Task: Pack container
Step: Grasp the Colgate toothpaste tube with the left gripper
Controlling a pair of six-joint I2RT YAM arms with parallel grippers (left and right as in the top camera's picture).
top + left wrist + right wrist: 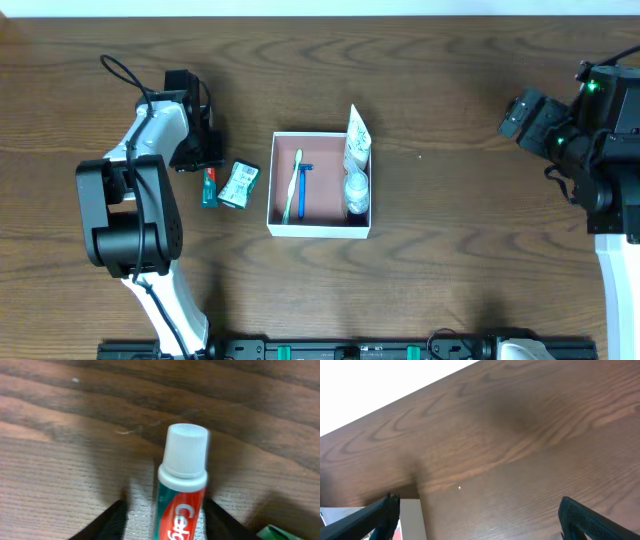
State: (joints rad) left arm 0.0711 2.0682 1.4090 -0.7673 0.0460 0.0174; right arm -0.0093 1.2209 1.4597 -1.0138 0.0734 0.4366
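Toothpaste (pixel 181 485) lies between the fingers (pixel 102 527) of my left pincer (pixel 165 506), which stand apart around it, not clamped; white letters "Colg" show on its red-and-green label under a white cap. It sits left of the container (pixel 319 230), beyond a green packet (pixel 239 184) with print too small to read. Inside the container lie a toothbrush (pixel 289 195), razor (pixel 302 185), tube (pixel 356 138) and bottle (pixel 356 195). My right pincer (pixel 479 502), well right of the container, gapes wide.
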